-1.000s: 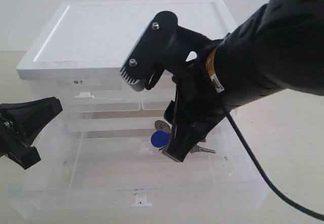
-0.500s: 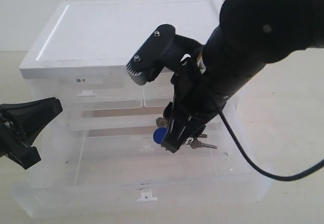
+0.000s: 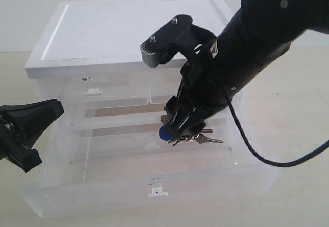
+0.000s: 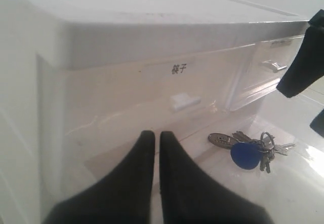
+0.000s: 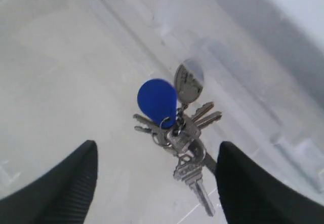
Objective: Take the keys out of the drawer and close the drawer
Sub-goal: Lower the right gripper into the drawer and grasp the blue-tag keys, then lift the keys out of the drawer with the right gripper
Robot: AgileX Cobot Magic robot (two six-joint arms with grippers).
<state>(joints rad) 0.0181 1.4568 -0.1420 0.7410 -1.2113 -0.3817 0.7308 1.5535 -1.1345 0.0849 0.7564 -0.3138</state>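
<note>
The keys (image 3: pixel 199 138) lie on the floor of the pulled-out drawer (image 3: pixel 103 202), toward its back right, with the blue fob (image 3: pixel 165 132) and grey oval tag beside them. My right gripper (image 3: pixel 183 130) reaches down into the drawer and is open, its fingers either side of the keys (image 5: pixel 178 133) without closing on them; the right gripper (image 5: pixel 157 146) holds nothing. My left gripper (image 3: pixel 32 125) hovers outside the drawer's left end, shut and empty. In the left wrist view the left gripper (image 4: pixel 157 139) points at the cabinet front, with the keys (image 4: pixel 249 148) off to one side.
The white-topped plastic cabinet (image 3: pixel 128 29) stands behind the open drawer, with two half-width labelled drawers (image 3: pixel 110 91) and a full-width drawer above it. The drawer's white tab handle (image 3: pixel 157 191) faces the front. Bare tabletop (image 3: pixel 303 134) lies to the right.
My right gripper has shifted right and lowered over the keys, so its fingers now straddle them. The cabinet and drawer sit slightly further right in view. The left gripper has not moved.
</note>
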